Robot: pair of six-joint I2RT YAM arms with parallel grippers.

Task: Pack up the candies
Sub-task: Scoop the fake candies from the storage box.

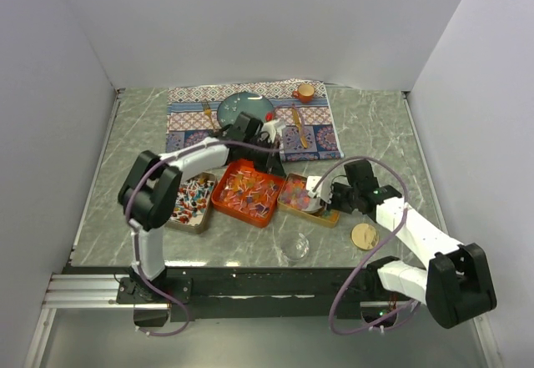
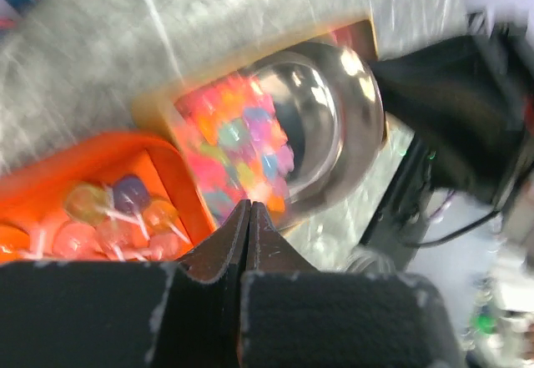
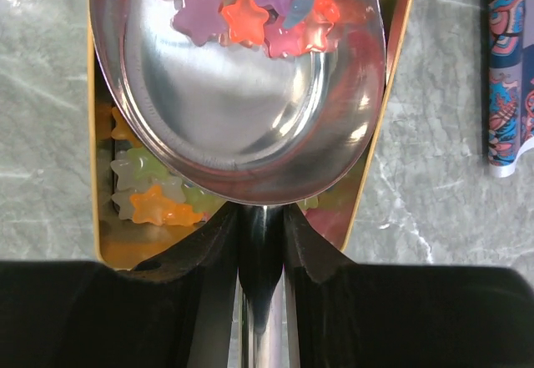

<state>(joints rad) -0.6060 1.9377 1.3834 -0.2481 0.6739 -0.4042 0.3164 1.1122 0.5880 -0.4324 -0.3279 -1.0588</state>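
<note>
**Star candies gathered in a scoop over the right-hand tray**

Grey marbled table (image 1: 367, 134) seen from above, with a patterned cloth (image 1: 188, 109) at upper centre. At mid-frame the orange tray (image 1: 219, 199) holds lollipops (image 2: 125, 209). The gold-rimmed tray (image 3: 399, 68) just to its right holds pastel star candies (image 3: 154, 205).

The right gripper (image 3: 261, 243) pinches the thin handle of the steel scoop (image 3: 242, 118). The scoop's bowl lies over the gold-rimmed tray, with a few stars at its far lip, at the top of the right wrist view. The left gripper (image 2: 249, 218) hangs above the border between the two trays, its jaws pressed together on nothing.

The star candies look light, hard and glossy, so they would probably slide and roll freely on steel. They seem too small to pinch singly. They are best carried in the scoop, kept level and held by its handle.
</note>
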